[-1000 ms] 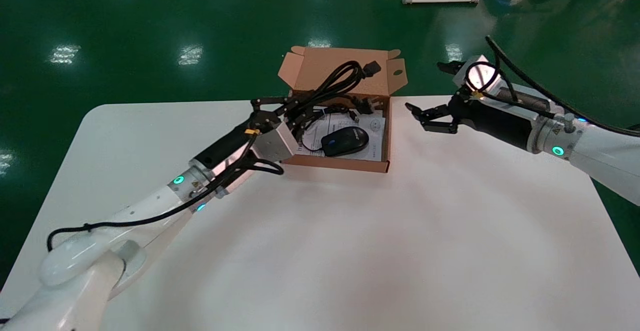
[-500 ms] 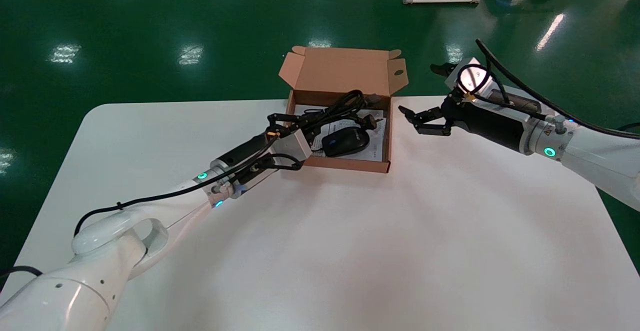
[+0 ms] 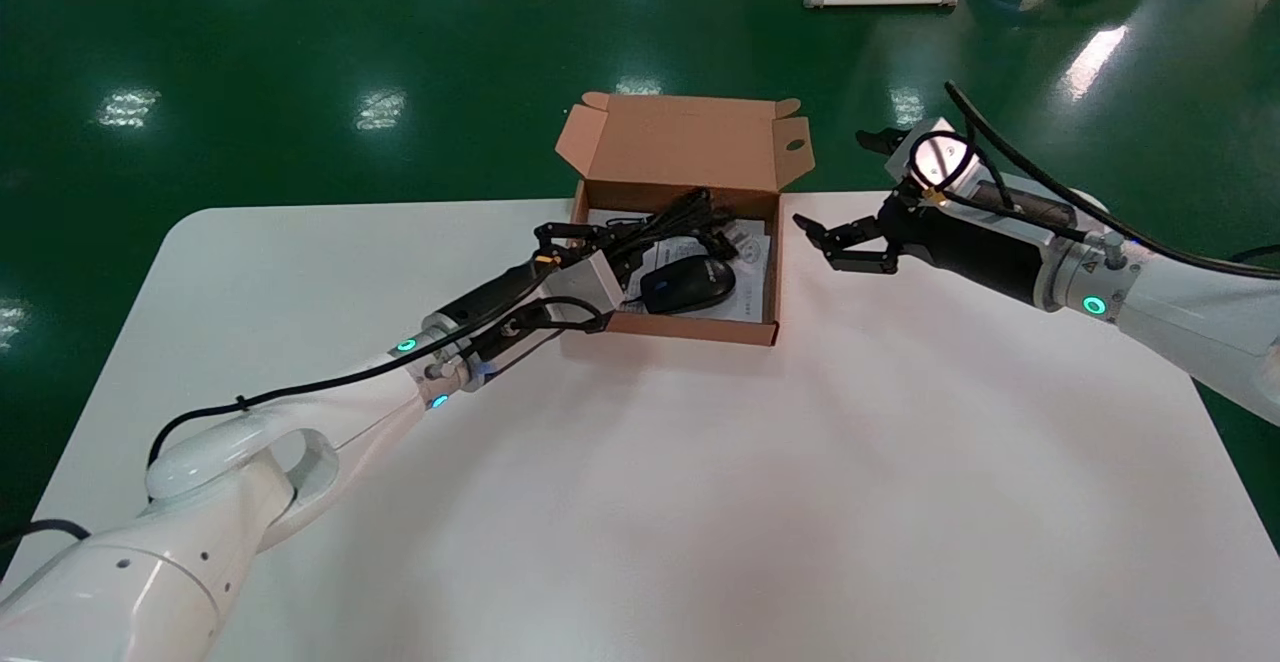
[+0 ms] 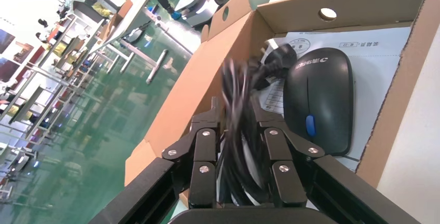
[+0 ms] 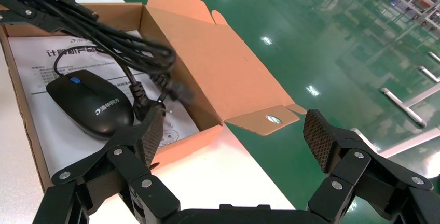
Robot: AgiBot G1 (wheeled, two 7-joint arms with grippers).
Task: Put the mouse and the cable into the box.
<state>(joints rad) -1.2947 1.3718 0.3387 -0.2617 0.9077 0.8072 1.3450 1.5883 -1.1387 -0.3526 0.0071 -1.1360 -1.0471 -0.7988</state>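
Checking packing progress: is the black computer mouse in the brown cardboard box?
In: the black computer mouse lies on the printed sheet inside the brown cardboard box.

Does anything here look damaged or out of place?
Nothing stands out. The mouse lies flat in the box, the left pincer grips the cable bundle over it, and the right pincer is open beside it.

The left claw (image 4: 236, 112), clamped on the cable (image 3: 672, 220), hangs over the box (image 3: 690, 328) at its side wall — the mouse (image 3: 688, 283) lies just beside it, the raised lid (image 3: 690, 147) stands beyond. The right claw (image 3: 836, 187), spread wide, hangs outside the opposite wall — the worktop's back edge lies beneath it and green floor behind it.
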